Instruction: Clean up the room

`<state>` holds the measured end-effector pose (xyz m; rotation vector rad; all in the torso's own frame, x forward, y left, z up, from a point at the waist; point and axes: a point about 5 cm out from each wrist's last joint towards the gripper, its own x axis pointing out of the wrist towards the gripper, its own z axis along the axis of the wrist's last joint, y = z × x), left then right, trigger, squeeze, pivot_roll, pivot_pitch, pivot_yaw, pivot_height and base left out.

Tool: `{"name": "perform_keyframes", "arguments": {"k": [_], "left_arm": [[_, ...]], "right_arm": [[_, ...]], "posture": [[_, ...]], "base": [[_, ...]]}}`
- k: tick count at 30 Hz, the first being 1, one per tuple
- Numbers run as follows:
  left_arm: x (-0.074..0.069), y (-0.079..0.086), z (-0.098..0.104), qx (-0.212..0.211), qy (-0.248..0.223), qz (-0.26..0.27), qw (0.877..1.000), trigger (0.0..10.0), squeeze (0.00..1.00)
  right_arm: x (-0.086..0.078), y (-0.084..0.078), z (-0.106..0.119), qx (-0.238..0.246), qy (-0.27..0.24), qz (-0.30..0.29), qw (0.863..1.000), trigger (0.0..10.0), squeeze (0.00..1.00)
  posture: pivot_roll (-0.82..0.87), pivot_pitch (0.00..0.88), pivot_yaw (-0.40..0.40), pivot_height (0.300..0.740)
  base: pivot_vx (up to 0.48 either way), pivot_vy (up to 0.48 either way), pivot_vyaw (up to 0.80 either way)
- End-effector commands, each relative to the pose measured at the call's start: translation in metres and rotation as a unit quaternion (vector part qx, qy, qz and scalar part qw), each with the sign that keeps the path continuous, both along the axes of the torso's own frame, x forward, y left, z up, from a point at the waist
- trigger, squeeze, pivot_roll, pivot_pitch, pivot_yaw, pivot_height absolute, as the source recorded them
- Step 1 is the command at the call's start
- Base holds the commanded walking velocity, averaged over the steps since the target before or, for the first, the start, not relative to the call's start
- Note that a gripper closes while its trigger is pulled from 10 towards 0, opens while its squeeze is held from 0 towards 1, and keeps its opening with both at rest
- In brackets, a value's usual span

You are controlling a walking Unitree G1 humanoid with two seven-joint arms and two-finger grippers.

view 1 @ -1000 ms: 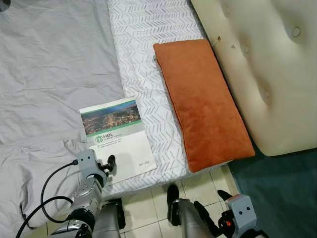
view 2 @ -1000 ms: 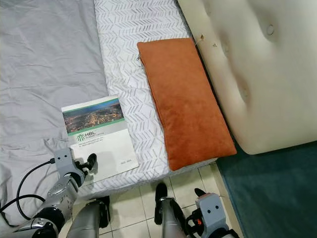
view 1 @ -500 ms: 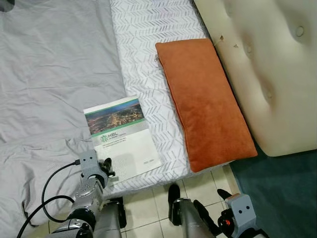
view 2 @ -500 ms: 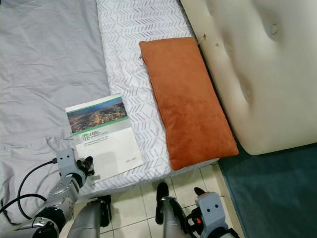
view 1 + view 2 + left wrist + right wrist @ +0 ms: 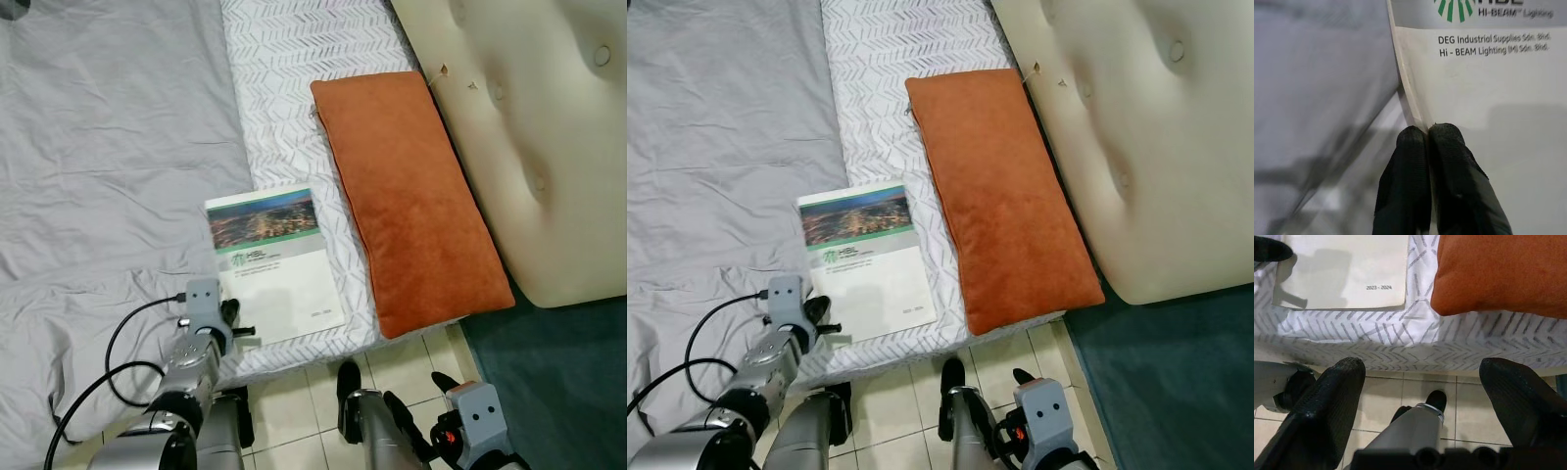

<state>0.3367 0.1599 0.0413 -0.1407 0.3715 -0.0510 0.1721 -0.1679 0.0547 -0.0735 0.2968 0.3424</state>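
From the head views I see the catalogue (image 5: pixel 276 262) flat on the bed (image 5: pixel 294 59), just beside the orange cushion (image 5: pixel 411 201). My left wrist view has the left pincer (image 5: pixel 1428 131) clamped on its edge. The right pincer (image 5: pixel 1420 374) hangs spread wide above floor tiles (image 5: pixel 1425 391).

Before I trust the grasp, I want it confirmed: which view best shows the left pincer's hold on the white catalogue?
Left wrist view: the left pincer pinches the white catalogue at its edge. The eye views show the whole catalogue, with the contact small.
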Motion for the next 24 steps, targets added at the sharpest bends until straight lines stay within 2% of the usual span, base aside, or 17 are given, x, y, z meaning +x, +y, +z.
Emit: {"name": "perform_keyframes", "arguments": {"k": [1, 9, 11, 18, 20, 24], "left_arm": [[-0.007, -0.015, -0.012, 0.000, 0.032, -0.030, 0.999, 0.0, 0.00], [0.001, -0.035, -0.003, 0.000, 0.033, -0.064, 0.997, 0.0, 0.00], [0.003, -0.046, 0.000, -0.005, 0.035, -0.079, 0.996, 0.0, 0.00], [0.003, -0.054, 0.001, -0.009, 0.042, -0.083, 0.996, 0.0, 0.00], [0.004, -0.057, 0.002, -0.037, 0.048, -0.072, 0.996, 0.0, 0.00], [0.002, -0.063, -0.001, -0.058, 0.057, -0.068, 0.994, 0.0, 0.00]], "right_arm": [[-0.011, -0.004, -0.010, -0.006, 0.026, -0.011, 1.000, 10.0, 0.00], [-0.013, -0.005, -0.011, -0.009, 0.026, -0.021, 0.999, 10.0, 0.00], [-0.015, -0.004, -0.011, -0.010, 0.026, -0.024, 0.999, 10.0, 0.00], [-0.017, -0.004, -0.012, -0.010, 0.026, -0.028, 0.999, 10.0, 0.00], [-0.019, -0.003, -0.012, -0.011, 0.026, -0.029, 0.999, 10.0, 0.00], [-0.020, -0.004, -0.012, -0.012, 0.027, -0.029, 0.999, 10.0, 0.00]], "posture": [[-0.25, 0.524, -0.071, 0.740], [-0.27, 0.516, -0.052, 0.740], [-0.27, 0.516, -0.044, 0.740], [-0.29, 0.517, -0.039, 0.740], [-0.28, 0.516, -0.035, 0.740], [-0.28, 0.516, -0.036, 0.740]], "base": [[0.000, 0.000, 0.00], [0.000, 0.000, 0.00], [0.000, 0.000, 0.00], [0.000, 0.000, 0.00], [0.000, 0.000, 0.00], [0.000, 0.000, 0.00]]}}
